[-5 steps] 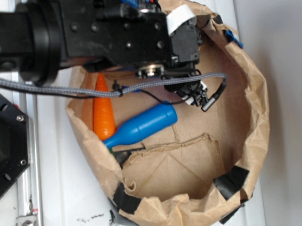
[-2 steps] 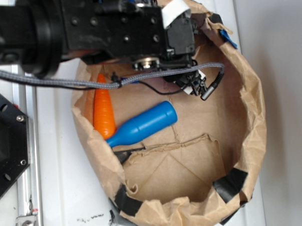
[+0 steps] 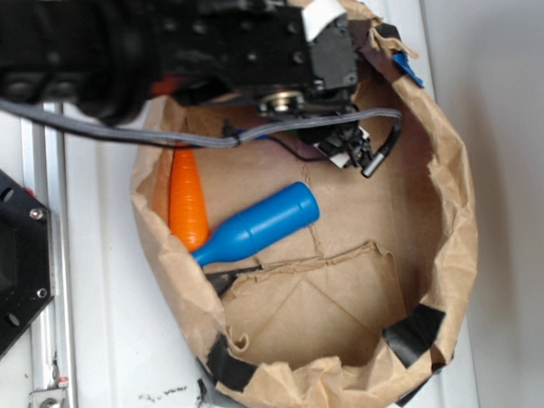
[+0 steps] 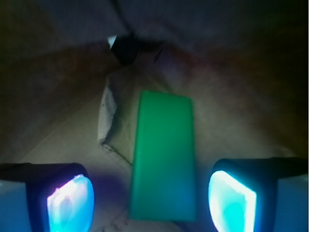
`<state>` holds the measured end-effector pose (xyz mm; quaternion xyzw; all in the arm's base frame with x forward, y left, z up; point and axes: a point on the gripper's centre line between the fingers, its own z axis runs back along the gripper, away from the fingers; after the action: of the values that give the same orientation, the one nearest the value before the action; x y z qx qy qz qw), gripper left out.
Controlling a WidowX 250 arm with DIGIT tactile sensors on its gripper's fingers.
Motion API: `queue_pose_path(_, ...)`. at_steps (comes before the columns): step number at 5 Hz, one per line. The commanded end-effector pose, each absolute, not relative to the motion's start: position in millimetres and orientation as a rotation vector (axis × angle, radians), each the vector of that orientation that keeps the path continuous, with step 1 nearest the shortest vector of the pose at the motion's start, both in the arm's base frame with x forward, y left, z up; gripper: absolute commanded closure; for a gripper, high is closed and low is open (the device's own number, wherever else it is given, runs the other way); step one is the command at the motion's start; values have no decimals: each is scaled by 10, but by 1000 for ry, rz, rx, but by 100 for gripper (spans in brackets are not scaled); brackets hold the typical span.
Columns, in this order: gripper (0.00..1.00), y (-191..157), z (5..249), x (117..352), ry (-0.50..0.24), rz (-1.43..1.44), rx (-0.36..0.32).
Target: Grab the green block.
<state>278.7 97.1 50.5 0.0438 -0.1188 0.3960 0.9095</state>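
Arm has shifted right and deeper over the paper bag (image 3: 453, 214) rim since earlier frames; carrot (image 3: 187, 203) and blue bottle (image 3: 255, 225) unmoved. End effector (image 4: 152, 200) open, pads either side of the green block (image 4: 164, 159), not touching, block flat on bag floor.

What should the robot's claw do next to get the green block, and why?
Probably ease straight down a little, then close. In the wrist view the green block lies flat on the brown paper, lined up between the two open fingers of the gripper, with a gap on each side. Neither finger seems to touch it yet.
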Motion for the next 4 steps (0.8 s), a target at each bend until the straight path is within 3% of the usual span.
queue_pose_path(1, 0, 1140, 356, 2960, -263, 822, 102)
queue_pose_path(3, 0, 1087, 341, 2958, -262, 795, 115)
queue_pose_path(4, 100, 1076, 352, 2949, -271, 802, 122)
